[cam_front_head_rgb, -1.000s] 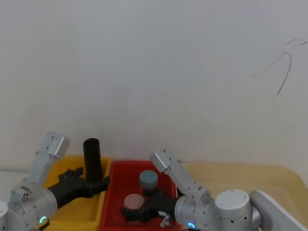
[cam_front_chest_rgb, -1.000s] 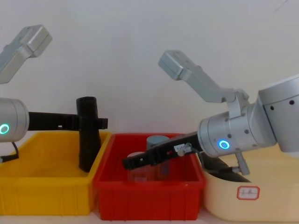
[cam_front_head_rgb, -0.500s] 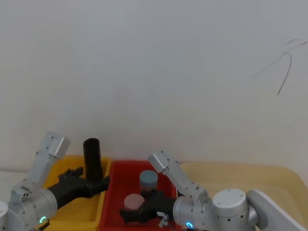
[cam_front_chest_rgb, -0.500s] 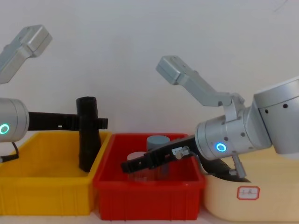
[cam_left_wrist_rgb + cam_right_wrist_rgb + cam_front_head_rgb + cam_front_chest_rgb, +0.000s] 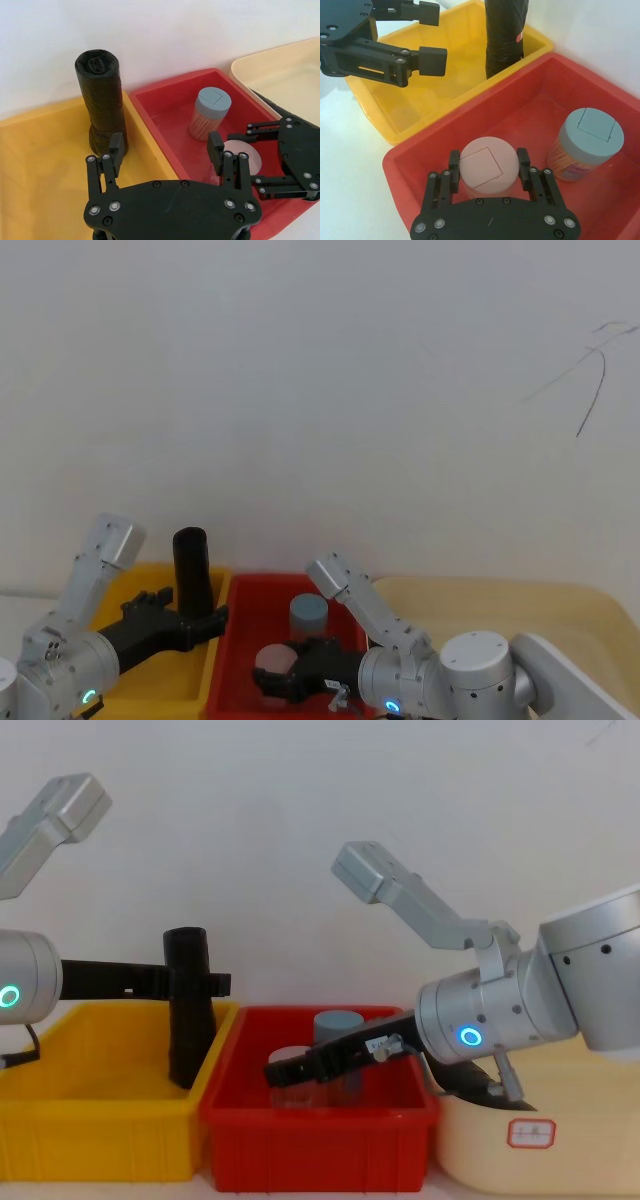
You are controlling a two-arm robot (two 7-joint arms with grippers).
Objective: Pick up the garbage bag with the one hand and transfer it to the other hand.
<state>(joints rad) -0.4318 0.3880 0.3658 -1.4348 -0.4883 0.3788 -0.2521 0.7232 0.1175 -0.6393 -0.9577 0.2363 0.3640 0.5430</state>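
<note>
**Clerk:** Moved since the earlier frames: only the right gripper (image 5: 285, 1073), shifted slightly left and down inside the red bin (image 5: 318, 1132); the garbage bag (image 5: 188, 1005) and left gripper (image 5: 215, 984) hold their places.

**Auditor:** Item one, the garbage bag?

**Clerk:** One black roll, upright, standing in the yellow bin (image 5: 95, 1135) against the wall shared with the red bin. It rises well above the rim.

**Auditor:** Is it held?

**Clerk:** No. The left gripper reaches over the yellow bin, level, with its jaws spread wide. In the left wrist view one fingertip (image 5: 116, 145) lies in front of the roll's base (image 5: 102, 107); the other fingertip is over the red bin. No closure on the roll.

**Auditor:** Red bin contents?

**Clerk:** Two jars, upright. One with a grey-blue lid (image 5: 587, 141) toward the far side; one with a pink lid (image 5: 487, 163) nearer the robot. The right gripper is low in this bin, jaws parted, one finger on each side of the pink-lidded jar; whether the pads touch it I cannot tell.

**Auditor:** Other containers?

**Clerk:** One cream tub (image 5: 560, 1145) just beside the red bin, on the robot's right, bearing a small label. A dark object in it is partly hidden by the right arm.

**Auditor:** Totals?

**Clerk:** Three containers, one roll, two jars, one dark object, two grippers.
</note>
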